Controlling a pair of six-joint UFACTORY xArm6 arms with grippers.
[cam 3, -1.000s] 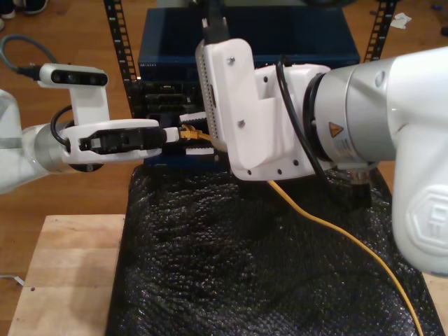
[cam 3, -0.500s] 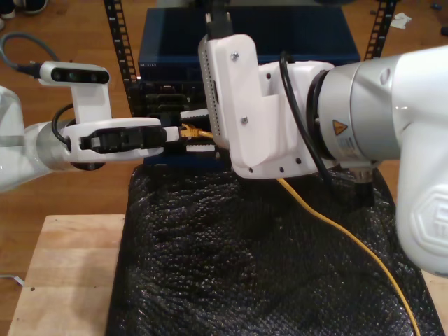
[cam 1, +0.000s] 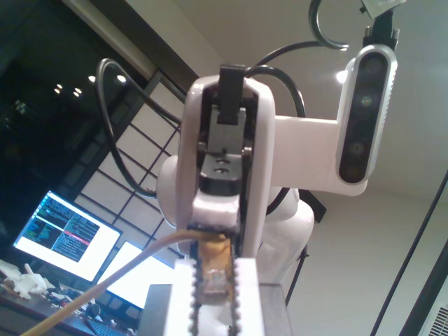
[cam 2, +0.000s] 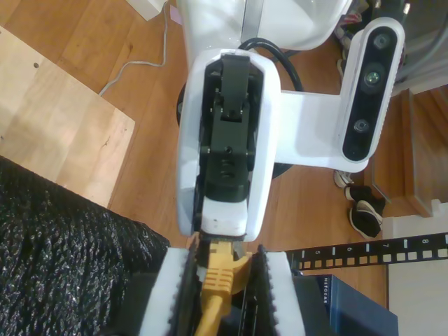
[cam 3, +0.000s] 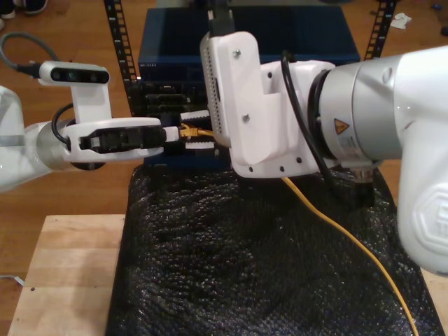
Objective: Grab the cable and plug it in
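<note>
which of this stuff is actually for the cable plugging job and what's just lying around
For the job:
- cable, its plug end between both grippers' fingers
- my first gripper
- my second gripper
- blue rack unit, probably where the cable plugs in

Just lying about:
- black padded sheet
- wooden board
- shoes on the floor
- monitors

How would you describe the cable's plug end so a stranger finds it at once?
Start at the dark blue rack unit at the back of the exterior view. In front of it two white arms meet tip to tip, and the yellow network cable's plug end sits between them. Unlike the thick black arm cables, it is thin and yellow.
</note>
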